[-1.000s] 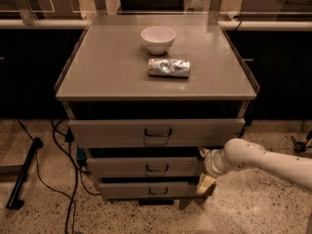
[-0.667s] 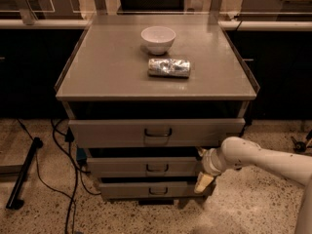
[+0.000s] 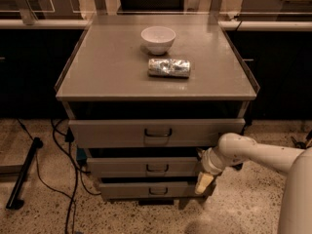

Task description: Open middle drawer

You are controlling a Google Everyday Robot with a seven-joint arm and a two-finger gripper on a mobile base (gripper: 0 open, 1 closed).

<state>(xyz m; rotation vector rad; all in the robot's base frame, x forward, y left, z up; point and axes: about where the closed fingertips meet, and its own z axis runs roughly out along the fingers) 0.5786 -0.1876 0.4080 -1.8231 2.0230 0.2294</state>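
Your arm (image 3: 263,155) is what has shifted. A broad pale link (image 3: 298,194) now fills the frame's 4 o'clock corner. A second ago only the slim forearm ran out to the edge there, and a moment later just a sliver showed at the bottom. The elbow (image 3: 233,146) sits a touch higher than before, after drifting slightly toward 9 o'clock. Your gripper (image 3: 204,183) has barely moved with it: it hangs at the 3 o'clock end of the middle drawer (image 3: 146,167), just below that front's corner.
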